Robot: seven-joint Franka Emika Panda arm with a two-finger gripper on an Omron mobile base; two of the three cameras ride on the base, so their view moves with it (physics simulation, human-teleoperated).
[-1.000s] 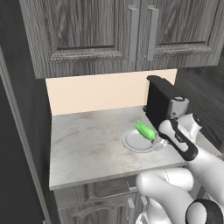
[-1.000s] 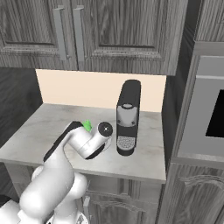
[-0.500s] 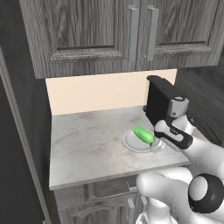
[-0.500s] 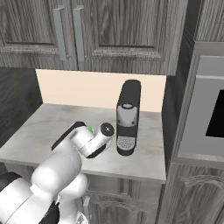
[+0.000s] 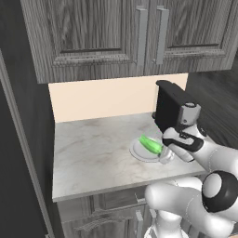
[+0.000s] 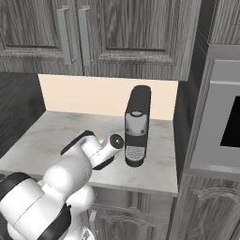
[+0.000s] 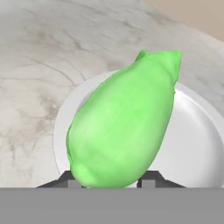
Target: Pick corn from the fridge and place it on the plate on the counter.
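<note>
**Corn over the plate, gripper pinching its near end**

Left base view: I see the corn lying over the plate on the tabletop, long axis running from upper left down toward the gripper at its right end. A coffee machine stands just behind.

Hand view: the corn slants away from the gripper, up and to the right, fat end between the fingertips, pointed end far. The gripper is closed on that near end. I can't tell whether the corn touches the plate. My judgement: release hinges on that gap, the cob already centred over the dish.
</note>
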